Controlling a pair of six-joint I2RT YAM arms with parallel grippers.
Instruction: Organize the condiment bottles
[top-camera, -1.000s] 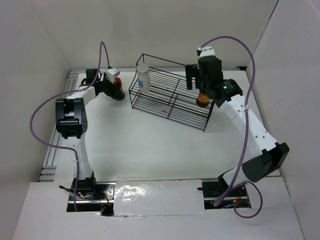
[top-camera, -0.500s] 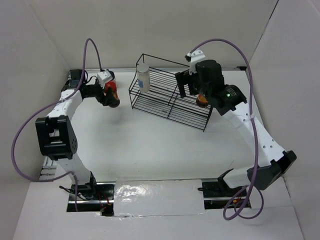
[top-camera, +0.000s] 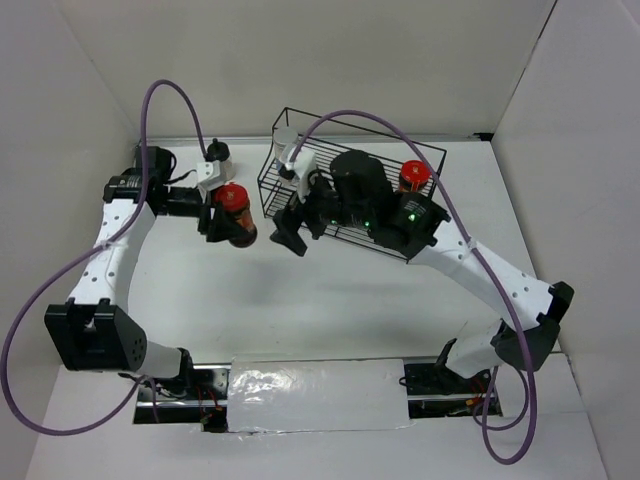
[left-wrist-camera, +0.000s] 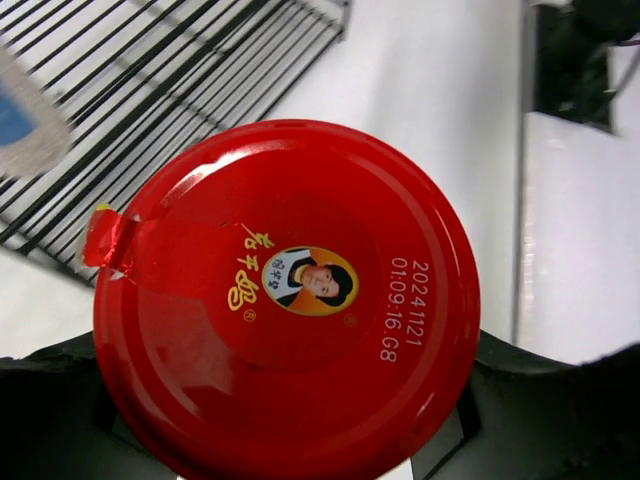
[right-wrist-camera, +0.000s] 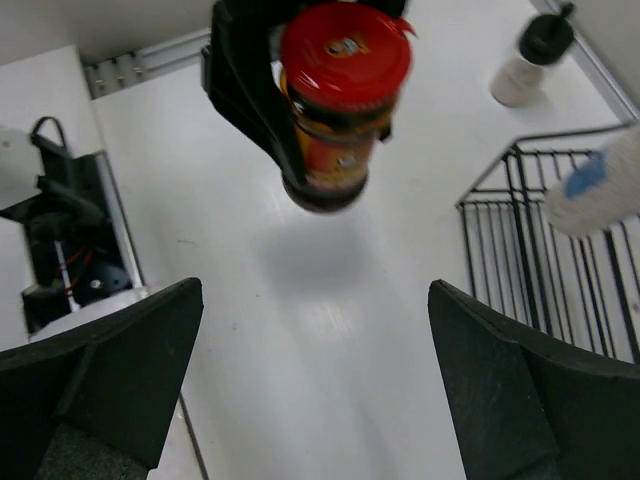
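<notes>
Where the landmark stands: a black wire rack (top-camera: 325, 152) is set on the white counter (top-camera: 320, 300), toward its far side.
Left pincer (top-camera: 230, 222): it is clamped on a brown jar with a round red lid (top-camera: 232, 198).
Held jar's place: it is kept upright to the left of the rack and apart from it. In the right wrist view it is seen raised, with its shadow cast on the counter below.
Held jar's lid: in the left wrist view a small portrait label and a printed date are seen on it, and a torn red seal tab juts from its rim.
Right pincer (right-wrist-camera: 315, 300): its fingers are spread wide with nothing between them. It is placed just off the rack's near left corner and is turned toward the held jar.
Second brown jar with a red lid (top-camera: 413, 177): it is stood upright inside the rack, at the right end.
White cylinder with a silver-grey cap (top-camera: 286, 140): it is stood inside the rack at the left end, partly covered by the right arm.
Pale bottle with a black cap (right-wrist-camera: 528, 62): it is stood on the counter outside the rack, beyond its left end.
</notes>
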